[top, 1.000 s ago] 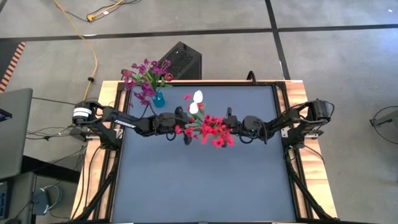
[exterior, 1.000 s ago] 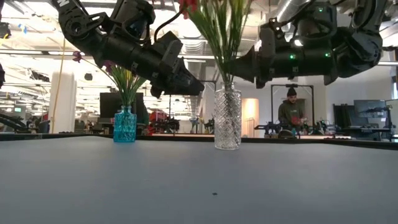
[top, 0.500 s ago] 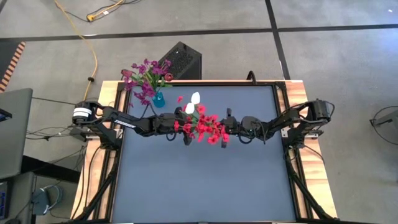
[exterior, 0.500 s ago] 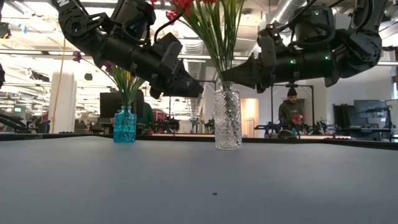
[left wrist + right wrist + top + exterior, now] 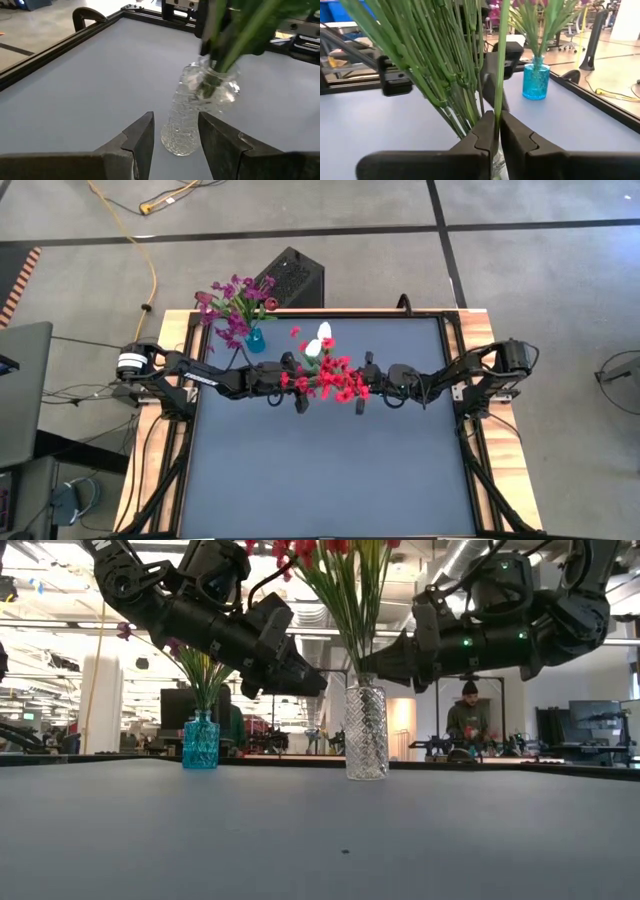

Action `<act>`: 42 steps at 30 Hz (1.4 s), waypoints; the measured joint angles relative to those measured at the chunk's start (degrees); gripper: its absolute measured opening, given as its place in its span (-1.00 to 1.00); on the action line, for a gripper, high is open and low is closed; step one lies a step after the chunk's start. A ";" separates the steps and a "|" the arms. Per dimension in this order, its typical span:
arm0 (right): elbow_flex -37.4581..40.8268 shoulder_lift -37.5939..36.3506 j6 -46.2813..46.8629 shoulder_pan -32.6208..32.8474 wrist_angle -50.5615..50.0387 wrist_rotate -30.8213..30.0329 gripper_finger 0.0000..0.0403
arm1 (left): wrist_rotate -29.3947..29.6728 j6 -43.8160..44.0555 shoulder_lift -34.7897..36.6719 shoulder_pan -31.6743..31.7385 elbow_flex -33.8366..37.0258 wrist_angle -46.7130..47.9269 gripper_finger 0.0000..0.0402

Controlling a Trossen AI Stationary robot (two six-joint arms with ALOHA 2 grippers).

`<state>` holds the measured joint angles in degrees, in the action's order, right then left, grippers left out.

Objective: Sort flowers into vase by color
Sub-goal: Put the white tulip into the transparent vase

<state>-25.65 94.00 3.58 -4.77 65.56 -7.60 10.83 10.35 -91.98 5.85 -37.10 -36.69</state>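
Your right hand (image 5: 495,131) pinches one thin green flower stem (image 5: 501,60) over the clear cut-glass vase (image 5: 366,730) to seat it, while your left hand (image 5: 175,137) waits half-open beside, holding nothing.

We note two groups of flowers. The red flowers (image 5: 328,376), many small blooms with two white blooms (image 5: 318,341) at the far edge of the bunch, stand upright in the clear cut-glass vase (image 5: 366,730) near the table's middle; their long green stems (image 5: 437,75) fan outward from its neck. The purple flowers (image 5: 229,306), magenta blooms on green leaves, spread from the small blue vase (image 5: 200,740) at the table's far left edge, well apart from the red bunch.
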 joint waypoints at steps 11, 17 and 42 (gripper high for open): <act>-0.10 -1.20 2.45 -1.36 -4.53 0.28 -0.51 | 0.04 -0.49 0.00 0.02 0.00 -0.07 -0.29; -0.04 -8.63 2.46 -1.36 -16.56 0.48 -0.32 | 0.02 -0.48 0.00 0.02 0.00 -0.07 -0.29; -0.02 -14.55 3.66 -4.77 -26.66 4.34 0.07 | -1.57 0.70 0.00 -0.02 0.00 -0.31 -0.29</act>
<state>-25.67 79.45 7.25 -9.54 38.91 -3.25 9.26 11.05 -91.98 5.82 -37.10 -36.99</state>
